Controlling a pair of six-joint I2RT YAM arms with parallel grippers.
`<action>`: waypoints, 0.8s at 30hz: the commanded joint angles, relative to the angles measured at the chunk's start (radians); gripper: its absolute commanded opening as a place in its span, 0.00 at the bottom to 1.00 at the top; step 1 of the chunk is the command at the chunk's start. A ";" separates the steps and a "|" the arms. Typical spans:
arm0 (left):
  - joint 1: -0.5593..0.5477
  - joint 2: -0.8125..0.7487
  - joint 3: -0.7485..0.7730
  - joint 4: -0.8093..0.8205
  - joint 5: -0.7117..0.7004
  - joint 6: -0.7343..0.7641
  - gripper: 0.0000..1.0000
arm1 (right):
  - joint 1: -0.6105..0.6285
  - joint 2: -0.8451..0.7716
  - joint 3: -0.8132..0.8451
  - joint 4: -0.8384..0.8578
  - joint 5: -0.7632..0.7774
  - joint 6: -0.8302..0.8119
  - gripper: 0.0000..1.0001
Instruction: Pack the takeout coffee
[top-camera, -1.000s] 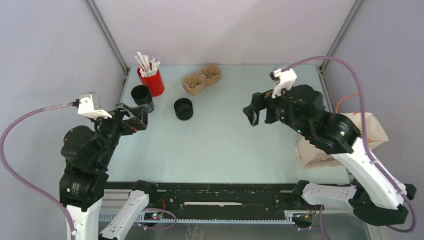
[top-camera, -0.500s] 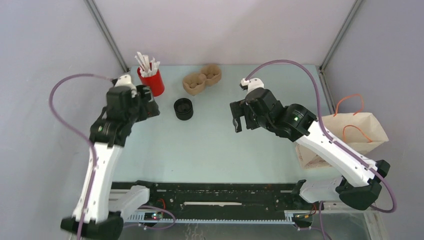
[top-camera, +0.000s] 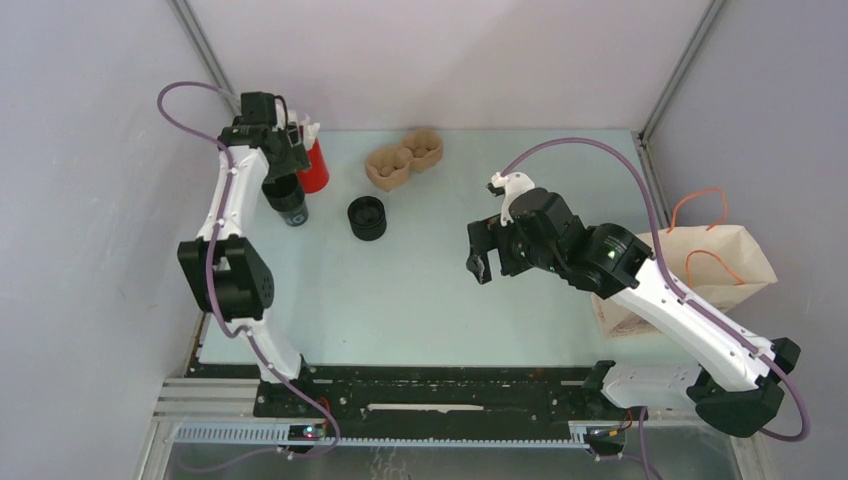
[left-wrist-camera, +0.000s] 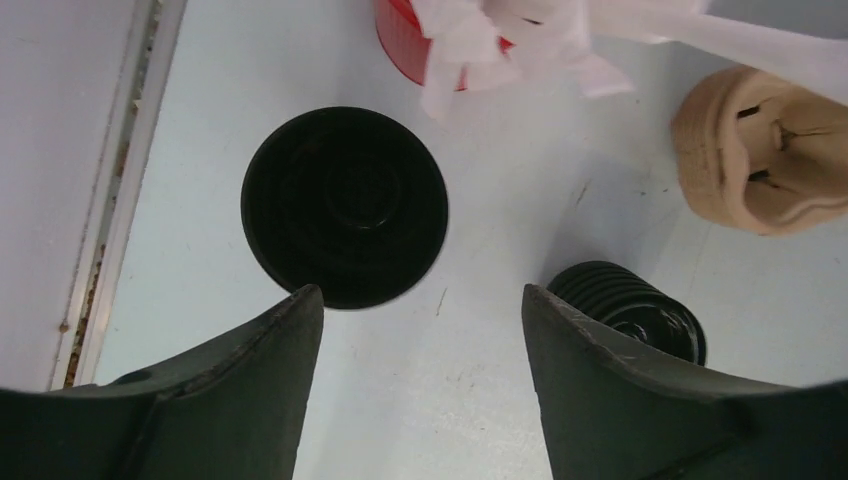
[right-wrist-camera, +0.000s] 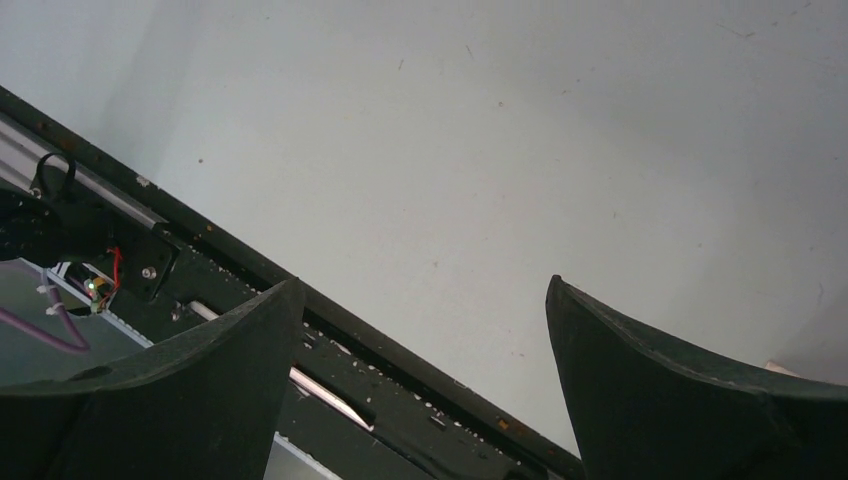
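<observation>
Left jaws: you've got them open wide with nothing between them. Right jaws: fully open too, empty, hanging over the bare pale tabletop (right-wrist-camera: 500, 150).

The small black tapered disposable coffee cup with no lid (left-wrist-camera: 345, 205) on stands upright on the tabletop just ahead of the left jaws. It's off-centre, toward the finger on the wrist view's left. Its rim sits right at that fingertip; can't tell if they touch. The inside is dark and empty, with a round bottom. The cup is well apart from the right jaws.

Around it:
- red cup of white sticks (left-wrist-camera: 405, 40), just beyond
- squat black ribbed round piece (left-wrist-camera: 630, 315), by the other finger
- tan moulded-pulp 2-cup carrier (left-wrist-camera: 765, 150)
- creased brown paper bag with orange handles (top-camera: 735, 262), far right
</observation>
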 joint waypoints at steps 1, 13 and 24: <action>0.037 0.030 0.067 0.019 0.159 0.019 0.74 | -0.002 -0.021 -0.007 0.030 -0.013 -0.028 1.00; 0.090 0.076 -0.039 0.157 0.308 -0.008 0.53 | -0.003 0.002 -0.007 0.090 -0.033 -0.035 1.00; 0.128 0.130 -0.054 0.201 0.381 -0.046 0.44 | 0.023 0.024 -0.007 0.105 -0.040 -0.001 1.00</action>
